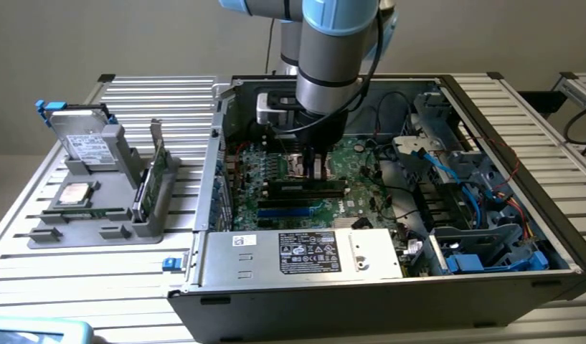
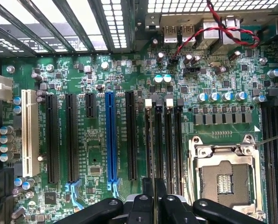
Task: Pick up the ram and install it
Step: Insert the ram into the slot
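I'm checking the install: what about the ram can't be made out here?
Whether the ram is fully seated: wrist view sees it edge-on, gripper covers its near end.
The ram's chips and label: exterior view, too small, arm in front.

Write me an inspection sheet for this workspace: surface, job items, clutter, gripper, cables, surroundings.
Surface: slatted metal table carrying an open computer case.
Job's things: ram, apparently the thin edge-on stick between the fingers, over the memory slots beside the empty processor socket.
Clutter: grey tray at the exterior view's left, holding a hard drive, a silver chip and an upright green card.
Gripper: gripper closed on the stick, low over the motherboard.
Cables: blue cables inside the case; twisted red and black wires.
Surroundings: plain wall.
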You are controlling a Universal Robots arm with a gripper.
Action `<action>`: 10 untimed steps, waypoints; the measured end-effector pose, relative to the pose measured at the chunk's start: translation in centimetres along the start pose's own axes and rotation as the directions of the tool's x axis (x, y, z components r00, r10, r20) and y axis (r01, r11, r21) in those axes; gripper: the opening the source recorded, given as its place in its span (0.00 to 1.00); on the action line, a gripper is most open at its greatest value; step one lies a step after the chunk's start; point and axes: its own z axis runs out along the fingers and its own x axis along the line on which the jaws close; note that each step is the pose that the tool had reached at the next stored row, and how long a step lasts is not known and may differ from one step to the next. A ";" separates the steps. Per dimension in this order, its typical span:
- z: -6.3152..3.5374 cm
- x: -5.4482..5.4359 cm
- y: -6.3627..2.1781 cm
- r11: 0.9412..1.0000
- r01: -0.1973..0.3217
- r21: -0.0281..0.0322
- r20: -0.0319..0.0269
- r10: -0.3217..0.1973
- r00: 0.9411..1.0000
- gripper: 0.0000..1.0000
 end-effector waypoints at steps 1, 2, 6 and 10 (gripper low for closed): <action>0.01 0.0 0.00 1.000 0.000 0.000 0.000 0.000 1.000 0.14; 0.04 0.0 0.00 1.000 0.000 0.000 0.000 0.000 1.000 0.14; 0.11 0.0 0.00 1.000 0.000 0.000 0.000 0.000 1.000 0.14; 0.20 0.0 -0.01 1.000 0.000 0.000 0.000 0.000 1.000 0.14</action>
